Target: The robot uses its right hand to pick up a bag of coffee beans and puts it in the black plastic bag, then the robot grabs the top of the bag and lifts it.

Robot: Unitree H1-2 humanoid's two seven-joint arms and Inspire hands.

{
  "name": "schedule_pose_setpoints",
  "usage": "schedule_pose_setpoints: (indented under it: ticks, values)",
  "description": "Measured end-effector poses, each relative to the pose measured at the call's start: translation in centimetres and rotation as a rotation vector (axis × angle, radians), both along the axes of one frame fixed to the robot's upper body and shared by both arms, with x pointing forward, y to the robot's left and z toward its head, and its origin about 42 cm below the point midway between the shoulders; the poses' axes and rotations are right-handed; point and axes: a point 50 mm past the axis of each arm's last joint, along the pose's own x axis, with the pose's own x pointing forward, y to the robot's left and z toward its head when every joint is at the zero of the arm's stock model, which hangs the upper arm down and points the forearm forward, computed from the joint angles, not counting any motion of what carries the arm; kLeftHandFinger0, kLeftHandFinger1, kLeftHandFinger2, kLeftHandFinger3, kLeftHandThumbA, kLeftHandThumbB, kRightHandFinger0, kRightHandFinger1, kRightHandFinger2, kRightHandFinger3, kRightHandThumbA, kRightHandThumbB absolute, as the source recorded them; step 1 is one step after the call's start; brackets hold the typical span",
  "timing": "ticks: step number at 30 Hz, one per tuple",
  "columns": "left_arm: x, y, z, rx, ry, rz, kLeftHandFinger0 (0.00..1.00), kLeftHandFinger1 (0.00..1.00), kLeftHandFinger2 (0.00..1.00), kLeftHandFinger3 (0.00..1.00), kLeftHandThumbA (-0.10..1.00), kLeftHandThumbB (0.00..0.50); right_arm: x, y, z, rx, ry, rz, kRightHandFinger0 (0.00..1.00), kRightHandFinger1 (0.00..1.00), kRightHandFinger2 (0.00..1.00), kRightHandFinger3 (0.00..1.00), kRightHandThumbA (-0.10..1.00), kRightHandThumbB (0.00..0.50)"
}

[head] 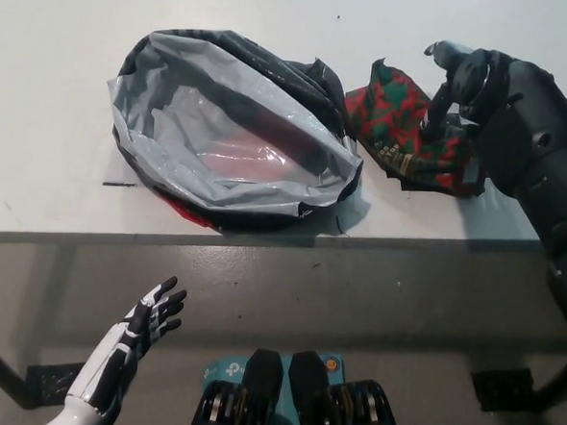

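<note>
On the white table (pixel 54 179), the black plastic bag (pixel 236 123) sits wide open, its rim rolled outward so the grey lining shows, and something reddish lies in its bottom under a glossy film. Just to the bag's right, touching its crumpled edge, lies the bag of coffee beans (pixel 399 128), a red and green patterned pouch, flat on the tabletop near the table's front edge. The black right hand (pixel 455 88) is down on the far right end of that pouch, fingers (pixel 434 111) curled downward and pressing against it, with one fingertip sticking up above the rest; whether the hand truly has the pouch clamped I cannot tell from here, since the pouch lies flat and the palm covers the contact. The black forearm runs away toward the lower right, over the table's corner. Down below the table's front edge, at the lower left, the white left hand (pixel 147 325) hangs in the air over the floor, palm sideways, fingers spread and holding nothing. A small dark mark (pixel 122 183) lies on the tabletop just left of the plastic bag.
</note>
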Motion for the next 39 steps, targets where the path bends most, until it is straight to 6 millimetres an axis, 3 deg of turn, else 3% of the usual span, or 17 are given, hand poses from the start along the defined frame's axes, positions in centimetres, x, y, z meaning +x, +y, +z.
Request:
schedule_pose_setpoints:
  ticks: [15, 24, 30, 39]
  values:
    - [0.0, 0.0, 0.0, 0.010, 0.001, -0.012, 1.00, 1.00, 1.00, 1.00, 0.96, 0.214, 0.0, -0.7, -1.2, 0.231, 0.077, 0.020, 1.00, 1.00, 1.00, 1.00, 0.99, 0.500]
    - [-0.1, 0.0, 0.0, 0.019, 0.002, -0.016, 1.00, 1.00, 1.00, 1.00, 0.97, 0.231, -0.4, -1.6, -3.9, 0.120, 0.147, 0.003, 1.00, 1.00, 1.00, 1.00, 0.94, 0.500]
    - [-0.1, -0.1, 0.0, 0.025, 0.000, -0.018, 1.00, 1.00, 1.00, 1.00, 0.96, 0.258, -0.9, -1.5, -5.6, 0.008, 0.170, 0.009, 1.00, 1.00, 1.00, 1.00, 1.00, 0.500]
    - [0.4, -0.2, 0.4, 0.030, -0.016, -0.023, 1.00, 1.00, 1.00, 1.00, 0.88, 0.243, -1.0, -1.5, -6.0, 0.074, 0.206, 0.040, 1.00, 1.00, 1.00, 1.00, 1.00, 0.484]
